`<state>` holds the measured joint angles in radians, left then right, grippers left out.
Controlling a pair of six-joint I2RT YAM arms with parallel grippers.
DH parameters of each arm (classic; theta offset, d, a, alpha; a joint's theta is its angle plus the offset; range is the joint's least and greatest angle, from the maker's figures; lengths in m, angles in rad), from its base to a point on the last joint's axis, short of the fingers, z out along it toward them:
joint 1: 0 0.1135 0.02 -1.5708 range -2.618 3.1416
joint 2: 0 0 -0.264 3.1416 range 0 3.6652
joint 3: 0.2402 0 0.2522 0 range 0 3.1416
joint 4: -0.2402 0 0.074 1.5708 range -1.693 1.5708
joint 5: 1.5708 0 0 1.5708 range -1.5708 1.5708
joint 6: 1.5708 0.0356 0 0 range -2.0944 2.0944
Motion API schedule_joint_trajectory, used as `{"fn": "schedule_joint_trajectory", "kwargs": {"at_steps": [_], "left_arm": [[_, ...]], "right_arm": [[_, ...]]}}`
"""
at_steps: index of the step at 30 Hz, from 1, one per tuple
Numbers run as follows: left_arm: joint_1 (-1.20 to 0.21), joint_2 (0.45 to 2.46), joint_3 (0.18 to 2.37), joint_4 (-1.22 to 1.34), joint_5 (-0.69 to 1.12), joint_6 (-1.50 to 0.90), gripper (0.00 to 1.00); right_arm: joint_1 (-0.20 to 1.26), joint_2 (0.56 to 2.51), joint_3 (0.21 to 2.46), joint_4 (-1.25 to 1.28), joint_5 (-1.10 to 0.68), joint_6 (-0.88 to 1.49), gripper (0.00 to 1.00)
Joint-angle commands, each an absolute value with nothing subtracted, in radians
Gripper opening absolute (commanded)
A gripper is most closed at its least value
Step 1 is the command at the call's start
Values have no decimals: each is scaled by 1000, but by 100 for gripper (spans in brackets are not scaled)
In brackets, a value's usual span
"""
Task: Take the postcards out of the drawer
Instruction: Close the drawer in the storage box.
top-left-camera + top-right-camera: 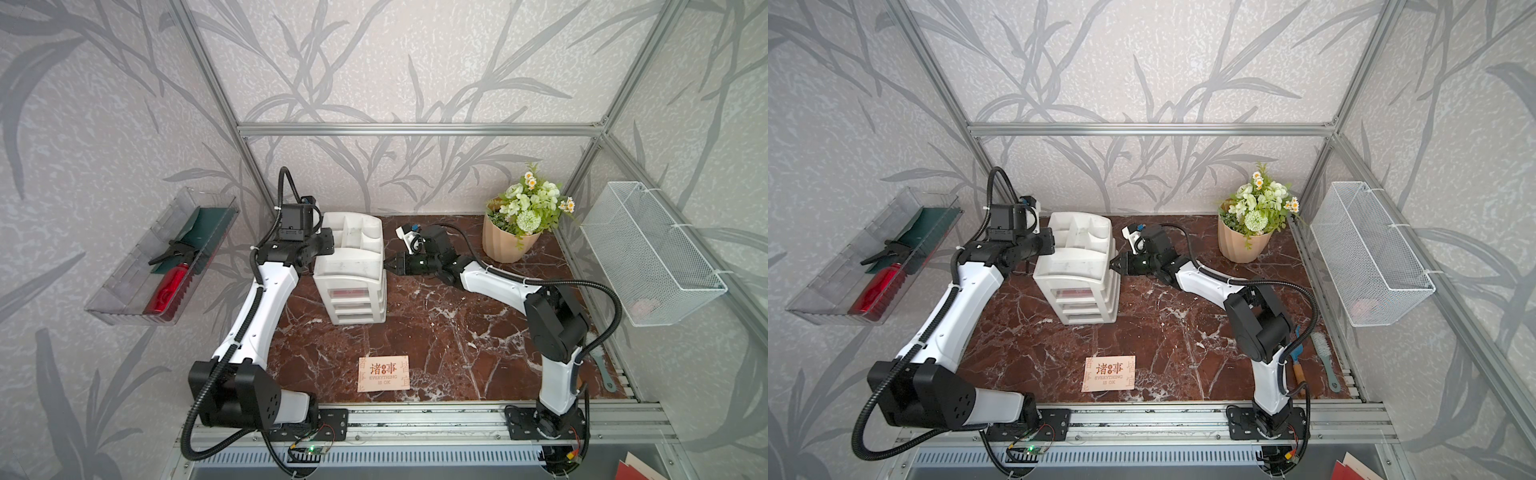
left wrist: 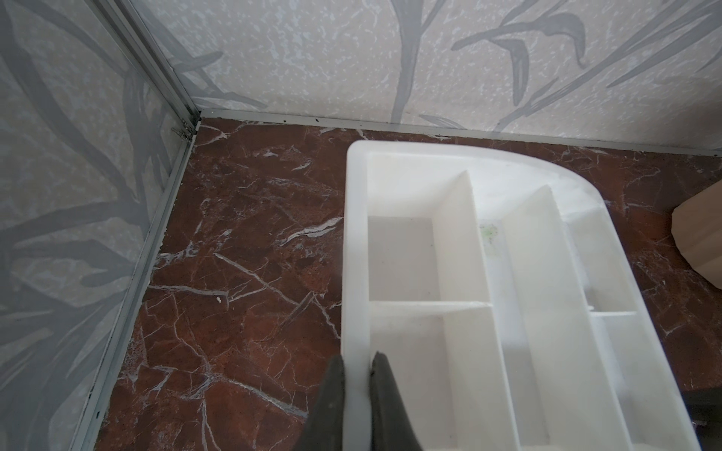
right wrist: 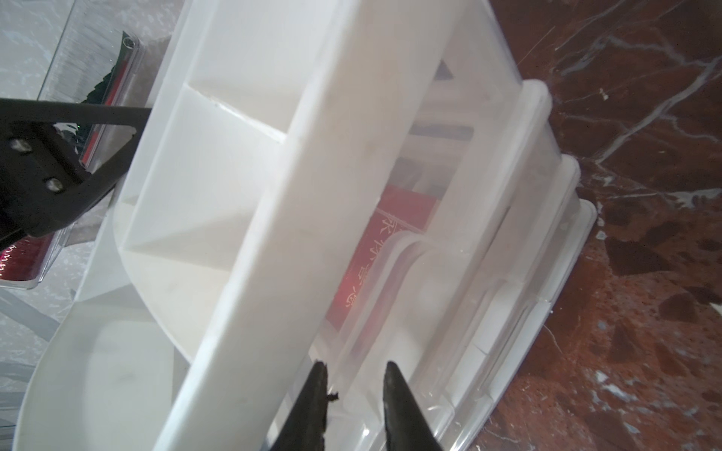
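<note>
Peach postcard (image 1: pixel 383 373) reading "EVERYTHING IS OK" lies frontmost; left tool (image 2: pixel 357 373) clamps white organizer (image 2: pixel 353 234), right tool (image 3: pixel 355 369) with jaws apart.

Tabletop (image 1: pixel 457 332) is done in reddish-brown marble with white veins. Drawer unit (image 1: pixel 353 257) is seen all white, the peach postcard (image 1: pixel 383 373) is printed in red and dark characters, and the red postcard (image 3: pixel 375 250) is lettered pale. Walls (image 1: pixel 374 62) are covered in grey leaf pattern.

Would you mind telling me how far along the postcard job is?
Done: one peach postcard lies on the table. In hand: the left gripper pinches the rim of the organizer; the right gripper, jaws slightly apart, is beside the top drawer. Left: the red postcard is inside that drawer.
</note>
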<state>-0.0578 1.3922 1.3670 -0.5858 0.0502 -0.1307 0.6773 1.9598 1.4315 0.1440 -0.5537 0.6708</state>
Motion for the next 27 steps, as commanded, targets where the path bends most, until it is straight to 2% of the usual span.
{"fn": "schedule_joint_trajectory", "kwargs": {"at_steps": [1,16,27], "left_arm": [[-81,1419,1331,-621,117,-138,4],[-80,1390,1317,-617,76,-138,7],[-78,1424,1317,-613,73,-142,7]], "right_arm": [[708,1977,1431,195,-570,683,27],[639,1879,1281,250,-577,695,29],[608,1894,1218,320,-606,735,31]]}}
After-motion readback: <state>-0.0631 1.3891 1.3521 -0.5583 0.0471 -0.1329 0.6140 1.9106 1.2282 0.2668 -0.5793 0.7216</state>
